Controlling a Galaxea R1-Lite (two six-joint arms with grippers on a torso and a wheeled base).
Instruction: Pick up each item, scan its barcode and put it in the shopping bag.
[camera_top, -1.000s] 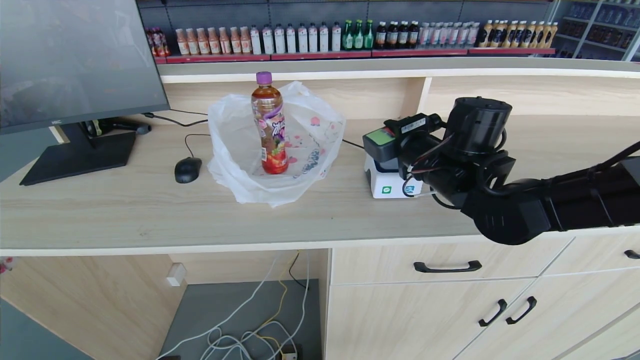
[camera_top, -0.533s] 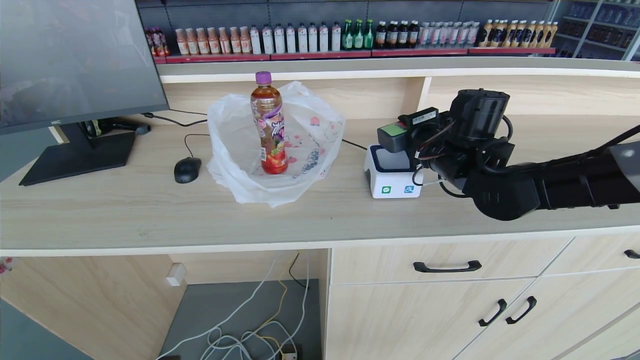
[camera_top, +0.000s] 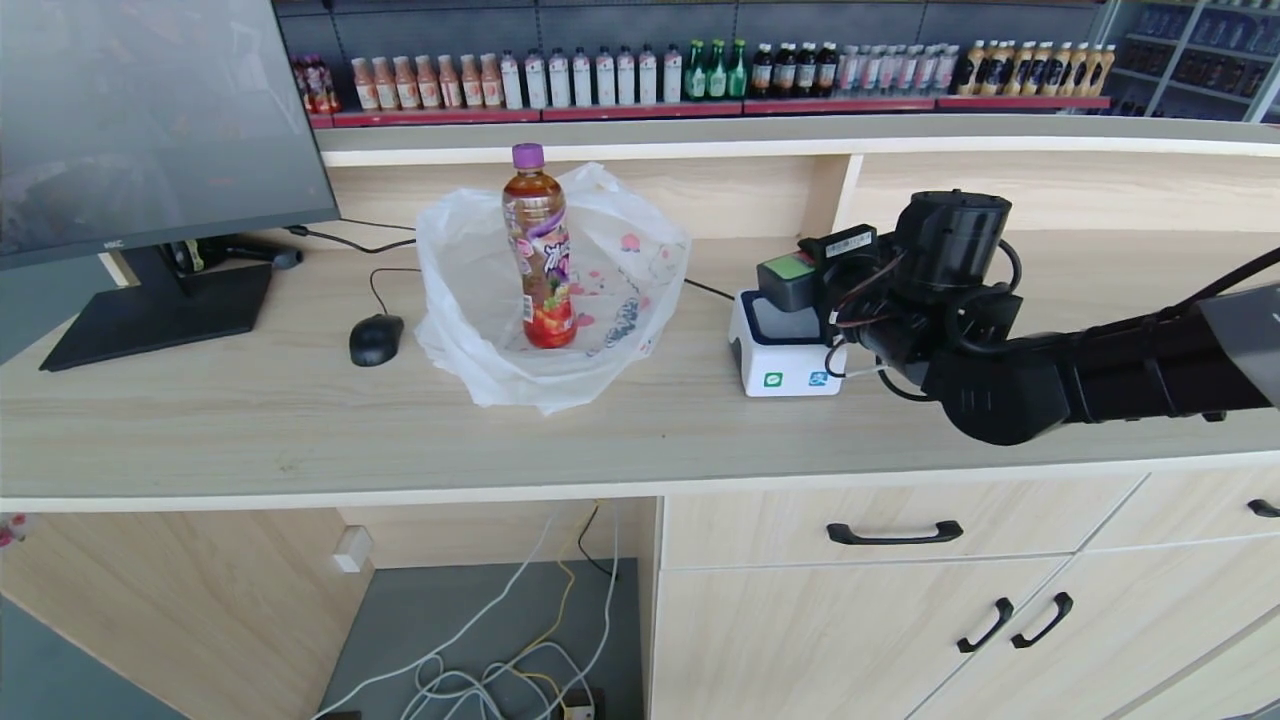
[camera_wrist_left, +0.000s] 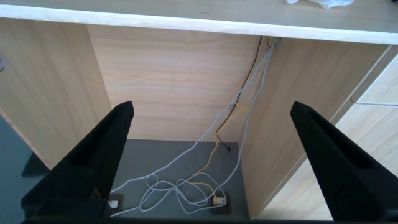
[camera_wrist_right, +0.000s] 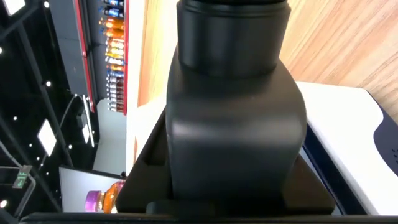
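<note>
Now dark item (camera_top: 787, 281) fast in right end effector (camera_top: 810, 285), just above scanner (camera_top: 785, 368) (left end effector (camera_wrist_left: 211, 111) wide)

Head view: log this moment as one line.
bottle upright in shopping bag | right gripper at white scanner | mouse left of bag

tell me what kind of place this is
Most likely a shop checkout counter: shelves of bottled drinks run along the back, a white scanner stands on the counter, and a bottle stands in a plastic shopping bag.

The dark item (camera_top: 786, 275) hides part of the scanner's (camera_top: 785, 372) top.
</note>
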